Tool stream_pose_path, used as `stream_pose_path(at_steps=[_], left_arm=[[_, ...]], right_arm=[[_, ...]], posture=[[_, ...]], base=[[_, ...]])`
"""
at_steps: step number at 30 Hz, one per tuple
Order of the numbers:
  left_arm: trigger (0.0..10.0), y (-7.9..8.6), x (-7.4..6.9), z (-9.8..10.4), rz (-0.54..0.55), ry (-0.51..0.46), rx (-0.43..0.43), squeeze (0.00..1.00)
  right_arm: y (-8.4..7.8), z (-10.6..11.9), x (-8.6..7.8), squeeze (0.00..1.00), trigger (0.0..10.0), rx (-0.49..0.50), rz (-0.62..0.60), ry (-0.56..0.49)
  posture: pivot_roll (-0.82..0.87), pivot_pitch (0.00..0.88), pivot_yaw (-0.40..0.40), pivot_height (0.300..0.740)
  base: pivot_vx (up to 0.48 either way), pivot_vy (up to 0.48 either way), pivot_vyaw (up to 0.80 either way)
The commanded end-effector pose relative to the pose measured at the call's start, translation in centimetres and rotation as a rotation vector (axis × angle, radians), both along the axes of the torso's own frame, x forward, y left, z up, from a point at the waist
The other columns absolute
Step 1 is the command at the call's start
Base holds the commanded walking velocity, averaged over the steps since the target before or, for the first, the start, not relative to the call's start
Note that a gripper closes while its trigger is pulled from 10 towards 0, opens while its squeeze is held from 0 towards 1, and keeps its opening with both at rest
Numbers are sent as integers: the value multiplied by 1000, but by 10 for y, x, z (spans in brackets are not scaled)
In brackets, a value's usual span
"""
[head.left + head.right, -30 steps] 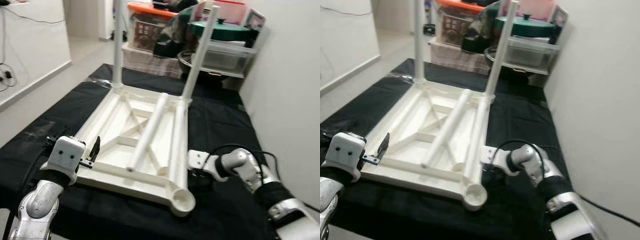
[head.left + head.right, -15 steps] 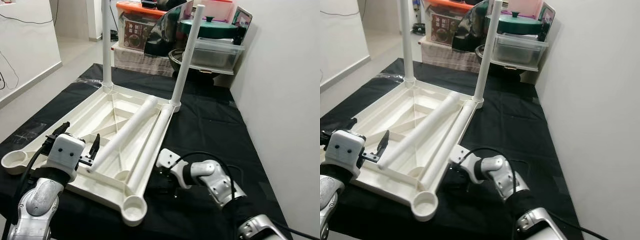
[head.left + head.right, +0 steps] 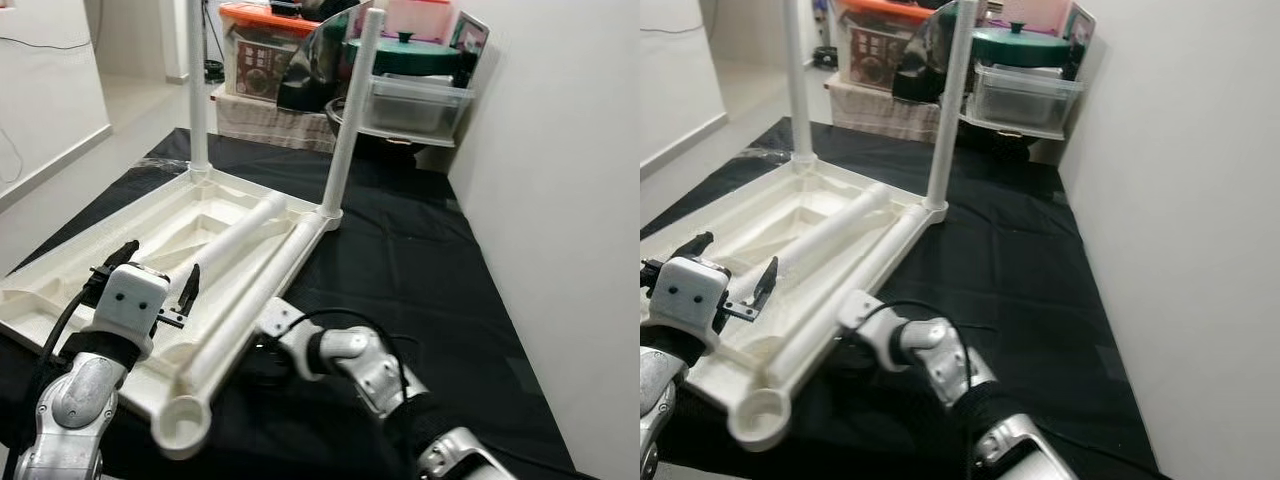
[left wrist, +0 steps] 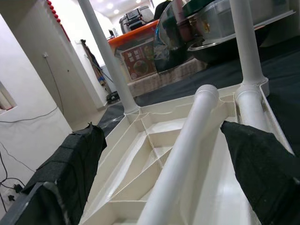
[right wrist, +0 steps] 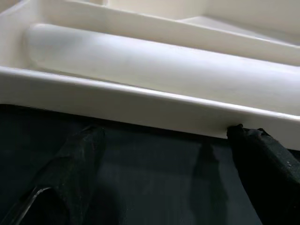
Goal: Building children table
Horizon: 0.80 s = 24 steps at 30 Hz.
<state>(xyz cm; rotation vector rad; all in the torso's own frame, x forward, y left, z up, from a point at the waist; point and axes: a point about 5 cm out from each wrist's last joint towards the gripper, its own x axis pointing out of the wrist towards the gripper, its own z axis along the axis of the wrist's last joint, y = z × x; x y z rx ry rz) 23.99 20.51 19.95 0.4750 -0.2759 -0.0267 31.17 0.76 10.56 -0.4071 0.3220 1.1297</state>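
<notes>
Behind, storage bins (image 3: 400, 95) crowd the upturned table (image 3: 150, 250).

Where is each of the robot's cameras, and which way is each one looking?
Left eye view: on the head, looking down at the upside-down white table on black cloth; both arms show.
Right eye view: beside it, same scene.
Left wrist view: on the left arm, along the open left hand over the loose table leg.
Right wrist view: low by the cloth, the open right hand facing the table's edge.
Shared: the table.
</notes>
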Motion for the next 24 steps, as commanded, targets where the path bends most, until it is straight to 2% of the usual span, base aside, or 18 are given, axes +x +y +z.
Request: stream_pose_path(at_steps=[1,2,4,9,12,16,22,23,24], left_arm=[[10000,0,0,1,4,-1,11,0],[10000,0,0,1,4,-1,11,0],[10000,-1,0,1,5,-2,11,0],[10000,-1,1,3,5,-4,12,0],[10000,-1,2,3,6,-6,13,0],[10000,2,4,3,35,2,34,0],[10000,6,4,2,56,9,39,0],[10000,11,4,0,76,22,42,0],[10000,11,4,0,76,22,42,0]], right_arm=[[15,8,0,0,10000,40,-11,-1],[15,8,0,0,10000,40,-11,-1],[30,8,-6,0,10000,69,-21,37],[45,10,-12,0,10000,95,-24,65],[52,13,-12,0,10000,107,-35,73],[66,23,-11,0,10000,178,-89,126],[66,26,-9,0,10000,198,-120,133],[44,35,13,0,10000,245,-259,112],[44,35,13,0,10000,245,-259,112]], posture=[[132,0,-152,740],[132,0,-152,740],[152,0,-155,740],[152,0,-150,740],[151,0,-150,740],[156,0,-150,740],[161,0,-149,740],[161,0,-149,740],[161,0,-149,740]], base=[[0,0,0],[0,0,0],[0,0,0],[0,0,0],[0,0,0],[0,0,0],[0,0,0],[0,0,0],[0,0,0]])
